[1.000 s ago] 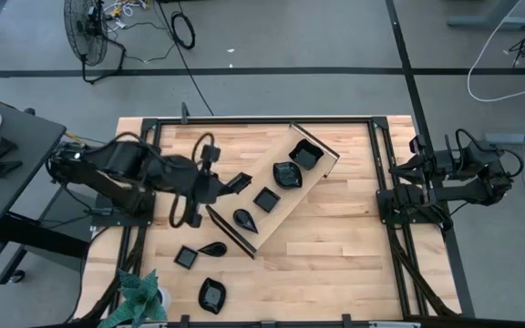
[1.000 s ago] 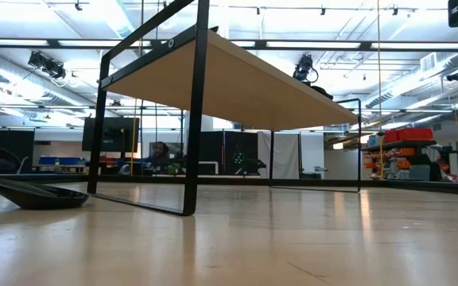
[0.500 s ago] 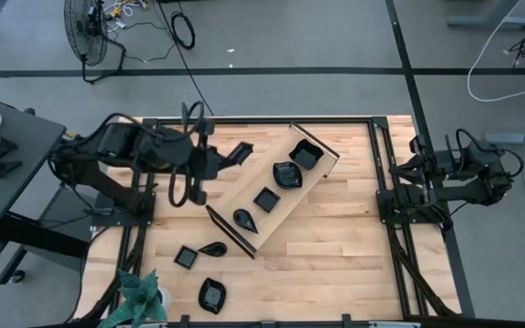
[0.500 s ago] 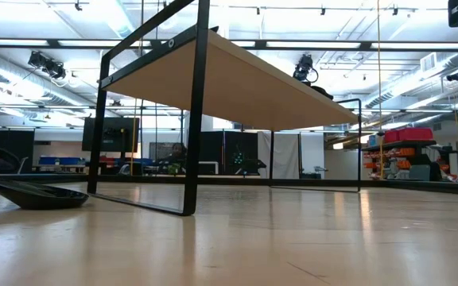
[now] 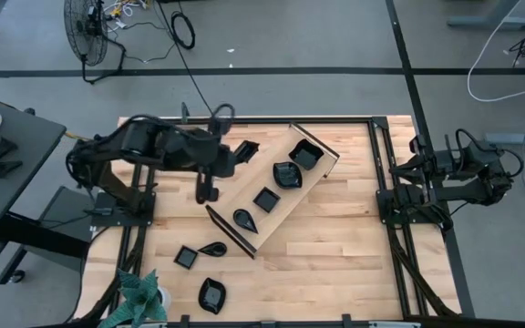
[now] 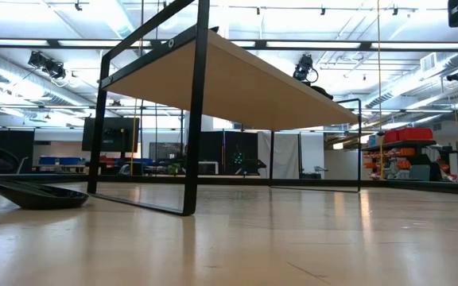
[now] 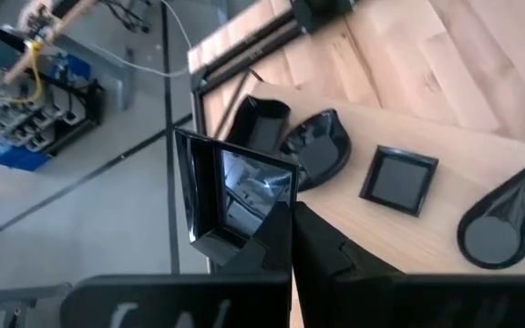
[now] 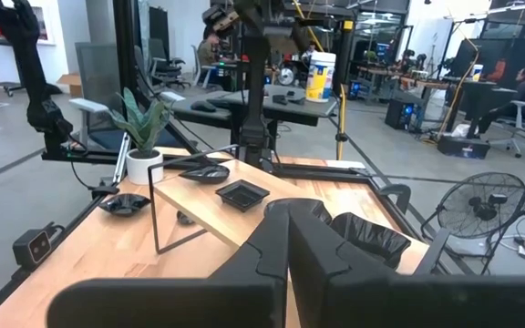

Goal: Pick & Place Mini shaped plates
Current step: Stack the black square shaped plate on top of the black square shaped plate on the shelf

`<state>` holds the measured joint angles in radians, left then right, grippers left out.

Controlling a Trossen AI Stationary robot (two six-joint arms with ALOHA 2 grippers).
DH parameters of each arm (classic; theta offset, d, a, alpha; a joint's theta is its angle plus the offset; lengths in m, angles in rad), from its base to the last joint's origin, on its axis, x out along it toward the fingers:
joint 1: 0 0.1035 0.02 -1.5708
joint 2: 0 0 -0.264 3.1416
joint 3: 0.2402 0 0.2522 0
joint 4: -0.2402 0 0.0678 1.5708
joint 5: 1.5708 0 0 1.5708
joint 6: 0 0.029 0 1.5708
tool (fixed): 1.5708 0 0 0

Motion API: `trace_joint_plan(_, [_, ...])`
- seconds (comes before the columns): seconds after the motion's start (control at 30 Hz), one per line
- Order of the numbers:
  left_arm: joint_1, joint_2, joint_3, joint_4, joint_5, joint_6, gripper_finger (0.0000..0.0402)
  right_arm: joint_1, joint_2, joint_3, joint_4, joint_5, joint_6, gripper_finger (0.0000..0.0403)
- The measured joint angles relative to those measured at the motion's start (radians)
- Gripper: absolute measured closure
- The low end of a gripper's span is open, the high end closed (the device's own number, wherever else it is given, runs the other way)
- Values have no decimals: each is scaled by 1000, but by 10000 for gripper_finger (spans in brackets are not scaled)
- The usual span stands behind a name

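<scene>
Left gripper [image 7: 290, 239] clamps 1 square plate [image 7: 231, 196] above tray [image 5: 290, 193]; right gripper [image 8: 287, 239] closed, empty.

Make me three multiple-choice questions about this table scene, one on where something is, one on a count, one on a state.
1. Where is the left gripper?
A. beside the tray's far end
B. over the plant
C. off the table

2. How many plates lie in the tray?
A. two
B. four
C. six

3. What is in the left fingers?
A. nothing
B. a square plate
C. a teardrop plate

Answers: 1 A, the high view shows it there. 2 B, four dark dishes sit on the wood. 3 B, the left wrist view shows the fingers clamped on its rim.
</scene>
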<state>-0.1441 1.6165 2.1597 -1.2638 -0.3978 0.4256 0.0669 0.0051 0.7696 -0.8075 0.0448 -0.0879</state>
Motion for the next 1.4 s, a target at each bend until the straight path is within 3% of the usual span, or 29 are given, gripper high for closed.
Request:
trace_joint_plan(0.4, [-51, 99, 0, -66, 4, 5, 401, 0, 0, 0, 0, 0, 0, 392])
trace_joint_plan(1.17, [-99, 253, -3, -3, 78, 16, 401, 0, 0, 0, 0, 0, 0, 392])
trace_joint_plan(1.4, [-101, 254, -116, 49, 77, 58, 401, 0, 0, 0, -1, 0, 0, 392])
